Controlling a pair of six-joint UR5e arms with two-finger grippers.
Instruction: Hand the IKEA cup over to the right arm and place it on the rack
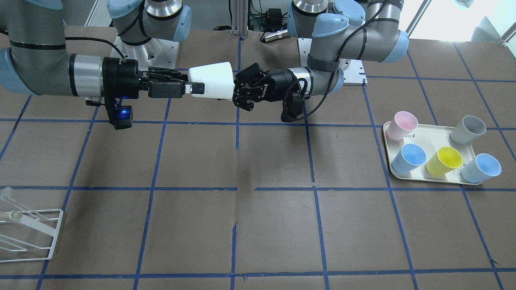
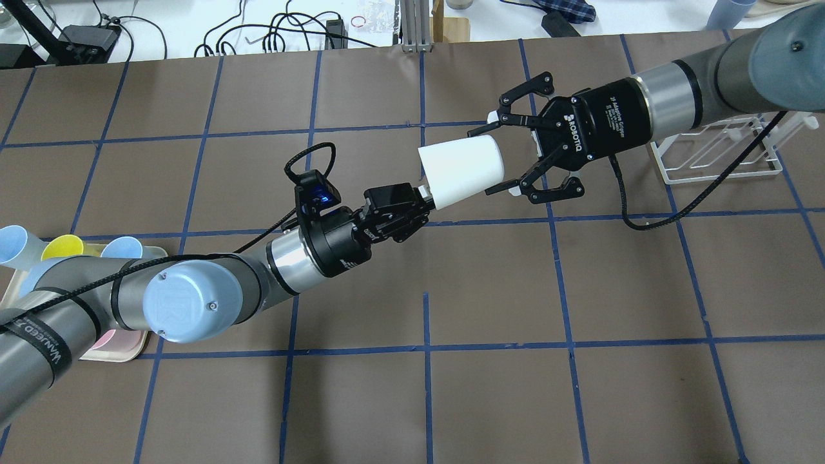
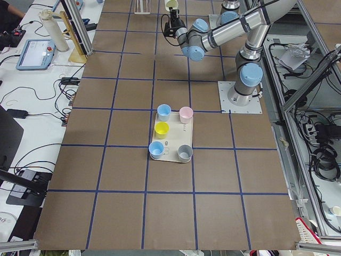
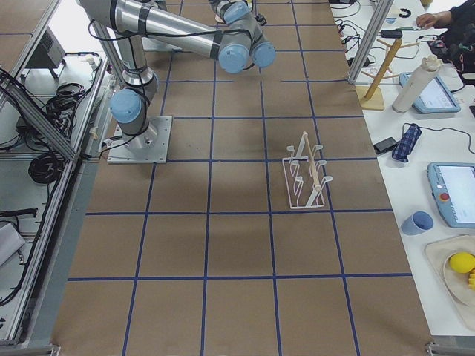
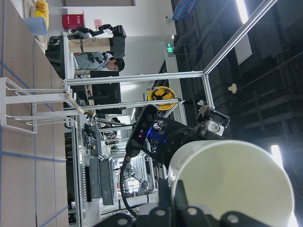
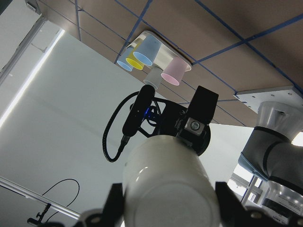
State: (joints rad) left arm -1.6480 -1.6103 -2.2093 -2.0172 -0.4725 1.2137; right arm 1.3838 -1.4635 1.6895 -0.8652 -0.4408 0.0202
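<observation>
The IKEA cup (image 2: 461, 169), off-white, lies on its side in the air between both grippers above mid-table. My left gripper (image 2: 425, 196) is shut on its rim at the wide end. My right gripper (image 2: 490, 161) is open; its fingers straddle the cup's narrow base end with small gaps on each side. The front view shows the same: cup (image 1: 211, 80), left gripper (image 1: 238, 90), right gripper (image 1: 193, 80). In the right wrist view the cup's base (image 6: 165, 189) sits between my fingers. The white wire rack (image 2: 715, 151) stands on the table under the right arm, also in the front view (image 1: 24, 229).
A cream tray (image 1: 435, 177) on the robot's left side holds a pink cup (image 1: 401, 125), a grey cup (image 1: 467, 129), a yellow cup (image 1: 443, 160) and blue cups. The brown table carries blue tape grid lines. Cables and equipment lie beyond the far edge.
</observation>
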